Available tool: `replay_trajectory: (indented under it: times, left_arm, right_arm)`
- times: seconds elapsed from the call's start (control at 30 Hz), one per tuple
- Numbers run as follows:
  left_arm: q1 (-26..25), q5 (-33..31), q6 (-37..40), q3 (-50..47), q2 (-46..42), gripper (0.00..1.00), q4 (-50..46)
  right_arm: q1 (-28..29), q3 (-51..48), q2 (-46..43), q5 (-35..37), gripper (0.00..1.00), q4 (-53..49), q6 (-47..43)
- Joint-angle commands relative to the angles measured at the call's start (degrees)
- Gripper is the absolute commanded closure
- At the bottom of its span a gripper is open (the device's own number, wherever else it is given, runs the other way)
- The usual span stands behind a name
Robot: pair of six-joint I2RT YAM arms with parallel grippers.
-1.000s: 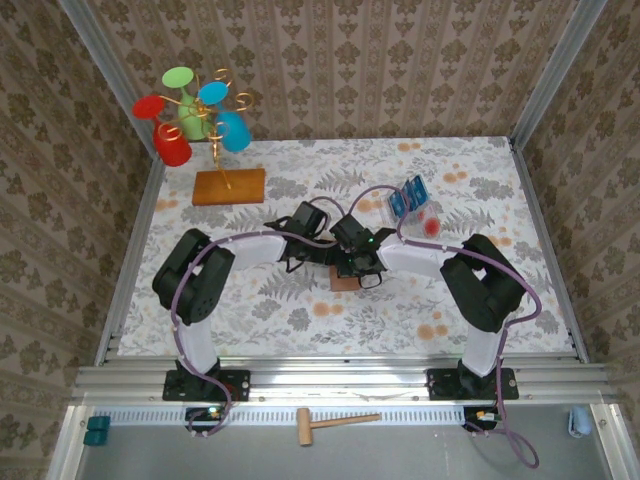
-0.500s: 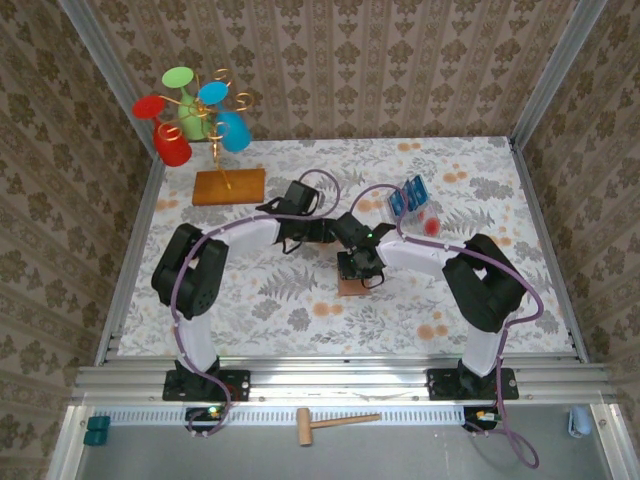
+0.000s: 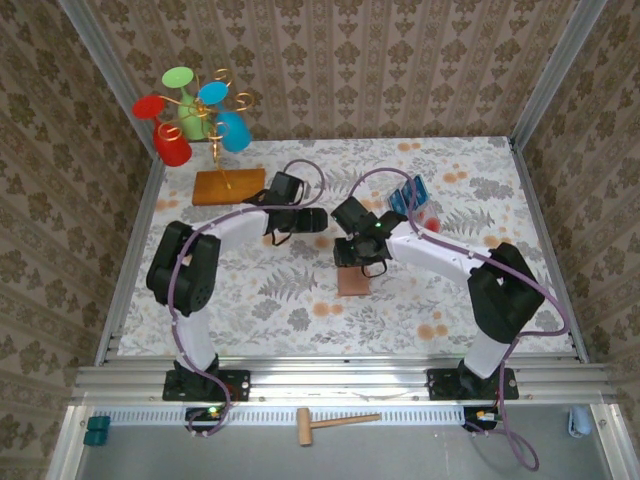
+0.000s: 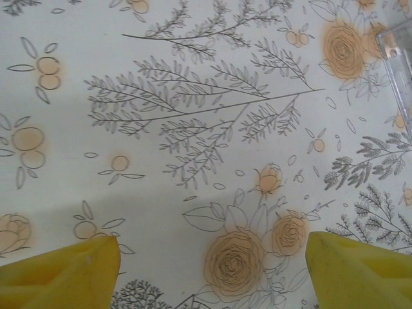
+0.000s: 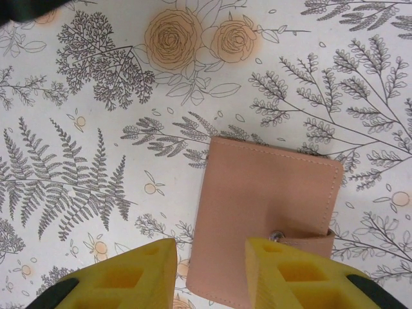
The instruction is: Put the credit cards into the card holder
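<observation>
The card holder (image 5: 264,219) lies shut on the flowered cloth, tan with a metal snap (image 5: 277,236) on its strap; from above it is the card holder (image 3: 352,283) near the table's middle. My right gripper (image 5: 211,273) hovers over its left edge, open, with nothing between the yellow fingers (image 5: 122,277); from above it is the right gripper (image 3: 347,262). The blue credit cards (image 3: 408,196) stand in a clear tray at the back right. My left gripper (image 4: 209,273) is open over bare cloth, seen from above as the left gripper (image 3: 318,216), behind and left of the holder.
A wooden slab (image 3: 229,186) with a gold stem and coloured cups (image 3: 190,115) stands at the back left. The clear tray's edge (image 4: 399,71) shows at the left wrist view's right side. A red spot (image 3: 432,225) lies near the tray. A wooden hammer (image 3: 335,422) lies off the table.
The right gripper has opened and drawn back from the card holder, which it still partly hides from above. The left arm has pulled away toward the back left.
</observation>
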Motion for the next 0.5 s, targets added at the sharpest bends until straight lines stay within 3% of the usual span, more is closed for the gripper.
replay_trajectory:
  times: [0.0, 0.47]
  left_arm:
    - [1.74, 1.52, -1.04, 1.36, -2.16, 0.22, -1.61]
    - [2.59, 6.02, -3.20, -8.42, -8.62, 0.22, -0.92]
  right_arm:
    - [-0.48, -1.49, -1.45, 3.16, 0.68, -4.23, -1.00]
    - [-0.44, -3.72, -0.46, 5.49, 0.69, -6.06, -2.03]
